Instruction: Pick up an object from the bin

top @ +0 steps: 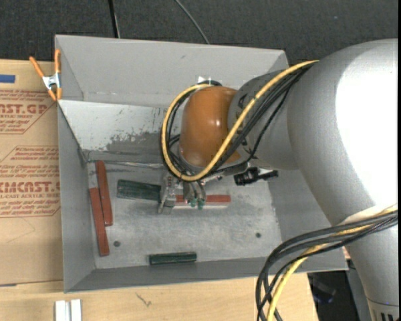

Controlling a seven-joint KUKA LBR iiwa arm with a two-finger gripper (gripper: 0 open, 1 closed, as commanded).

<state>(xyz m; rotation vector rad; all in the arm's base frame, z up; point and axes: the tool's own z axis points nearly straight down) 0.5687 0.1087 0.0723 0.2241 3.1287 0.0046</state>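
Where the arm point(347, 126) comes in from the right, it shows as a broad, smooth, silvery-white shell. At its wrist sits a glossy, rounded orange cover point(207, 122), ringed by looping yellow and black cables point(166, 129). Below that cover the gripper point(182, 203) points steeply down and sits low on the floor in the middle of the bin point(154, 72). It is right over the left end of a flat, salmon-red bar point(214, 200). This bar lies crosswise on the floor, with its right half sticking out from under the metal tooling. Whether the gripper is clamped on the bar or released cannot be told from this angle.

The bin is matte grey sheet metal with sloping walls, and its floor and back slope are scuffed and speckled with dark marks.

Five loose things lie in it. Two are long, thin, reddish-brown sticks. The upper stick point(101, 192) and the lower stick point(97, 229) lie side by side along the left wall, offset lengthwise and close enough to seem touching. Two are dark green. One is a short chunky block point(137, 190) just beside the gripper on its left. The other is a slim dark bar point(172, 259) lying alone by the front wall, well apart from the rest. The fifth is the salmon-red bar under the gripper.
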